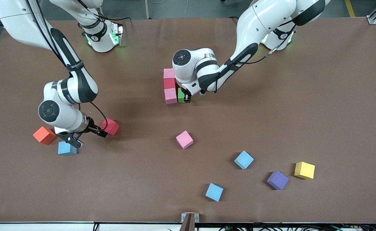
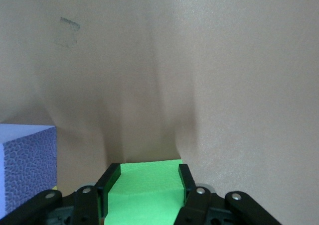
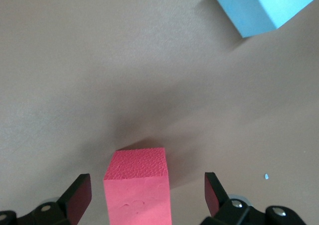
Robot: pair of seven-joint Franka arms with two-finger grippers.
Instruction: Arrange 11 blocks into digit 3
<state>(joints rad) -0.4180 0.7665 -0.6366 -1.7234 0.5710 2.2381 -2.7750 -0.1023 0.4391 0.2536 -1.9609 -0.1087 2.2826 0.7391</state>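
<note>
Left gripper (image 1: 186, 98) pinching green block (image 1: 181, 95) beside a column of 3 pink and red blocks (image 1: 169, 86), right gripper (image 1: 90, 133) jaws spread above red block (image 1: 111, 126) on table (image 1: 303, 96)

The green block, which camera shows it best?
The left wrist view: the green block fills the space between the left end effector fingers, shut on it. The front view shows only a sliver beside the pink column, under the arm. The right wrist view misses it.

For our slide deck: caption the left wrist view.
Left gripper shut on the green block, a purple block beside it.
</note>
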